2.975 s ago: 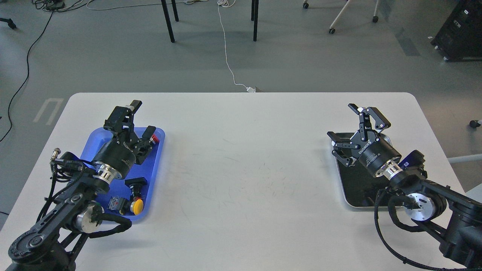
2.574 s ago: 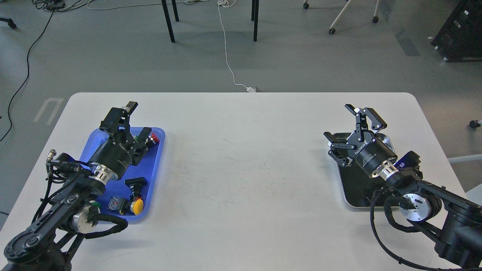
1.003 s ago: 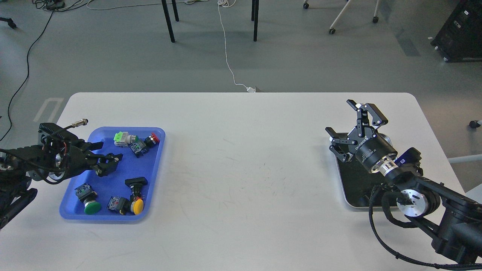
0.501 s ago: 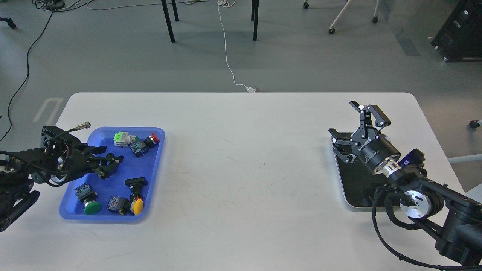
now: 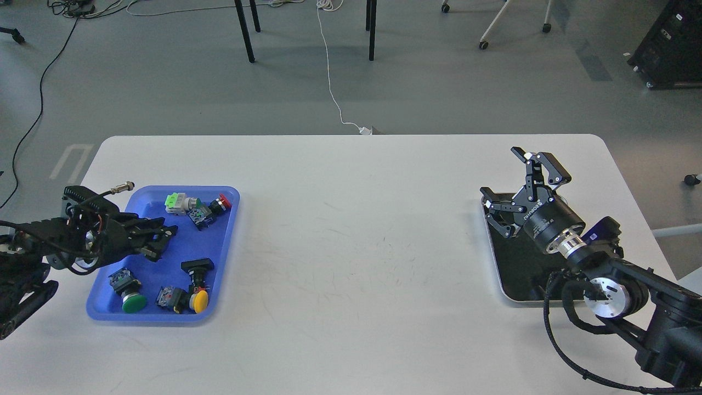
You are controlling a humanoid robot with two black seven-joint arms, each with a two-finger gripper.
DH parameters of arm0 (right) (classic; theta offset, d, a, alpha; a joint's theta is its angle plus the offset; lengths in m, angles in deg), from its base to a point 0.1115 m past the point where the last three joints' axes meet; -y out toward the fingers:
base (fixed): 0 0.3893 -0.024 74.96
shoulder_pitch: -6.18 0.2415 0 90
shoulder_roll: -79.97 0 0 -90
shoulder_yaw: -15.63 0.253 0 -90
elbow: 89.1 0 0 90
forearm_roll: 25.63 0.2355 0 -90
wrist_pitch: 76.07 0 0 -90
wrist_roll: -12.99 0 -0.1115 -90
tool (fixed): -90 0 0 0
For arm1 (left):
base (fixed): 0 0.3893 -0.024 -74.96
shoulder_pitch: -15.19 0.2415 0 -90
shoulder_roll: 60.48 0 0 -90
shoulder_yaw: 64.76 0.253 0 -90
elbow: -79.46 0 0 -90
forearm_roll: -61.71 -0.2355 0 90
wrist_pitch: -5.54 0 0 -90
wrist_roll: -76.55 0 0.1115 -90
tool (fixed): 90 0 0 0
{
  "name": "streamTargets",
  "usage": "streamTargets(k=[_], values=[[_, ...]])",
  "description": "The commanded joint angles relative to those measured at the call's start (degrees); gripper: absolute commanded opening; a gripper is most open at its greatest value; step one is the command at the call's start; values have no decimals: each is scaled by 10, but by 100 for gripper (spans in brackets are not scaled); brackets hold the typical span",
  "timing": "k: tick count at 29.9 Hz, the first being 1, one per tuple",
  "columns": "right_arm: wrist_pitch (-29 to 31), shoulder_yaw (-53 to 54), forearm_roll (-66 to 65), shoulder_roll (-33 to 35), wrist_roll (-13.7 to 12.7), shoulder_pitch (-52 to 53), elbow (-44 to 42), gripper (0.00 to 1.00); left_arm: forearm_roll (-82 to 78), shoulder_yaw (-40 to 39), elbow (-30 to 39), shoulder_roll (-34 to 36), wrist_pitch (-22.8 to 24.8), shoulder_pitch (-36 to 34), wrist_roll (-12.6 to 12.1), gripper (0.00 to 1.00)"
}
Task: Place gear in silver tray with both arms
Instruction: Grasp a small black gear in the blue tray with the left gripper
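Observation:
The gear is several push-button switch parts lying in a blue tray at the left: a green-white one, a red one, a black one, a yellow one and a green one. My left gripper reaches in from the tray's left edge, low over its middle. It is dark and side-on, and nothing shows in it. The silver tray, with its dark floor, lies at the right and looks empty where it shows. My right gripper is open and empty above its far left corner.
The white table runs between the two trays. Its far edge is at the top, with chair legs, a white cable and grey floor beyond. My right arm covers part of the silver tray's right side.

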Motion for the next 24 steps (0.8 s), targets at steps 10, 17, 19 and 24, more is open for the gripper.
streamTargets(k=[10,17,19,24], values=[[0,1,0,0,0,1,0,99,19,-1,15,18,1,-8,0,12],[-1,1,0,0,0,6,-1,99,47,-2,96,92,8,-29,0,13],[-1,1,0,0,0,7,-1,99,60,-4,135,114,17,-39,0,13],[0,1,0,0,0,7,-1,99,59,-2,234,145,34,-77,0,13]])
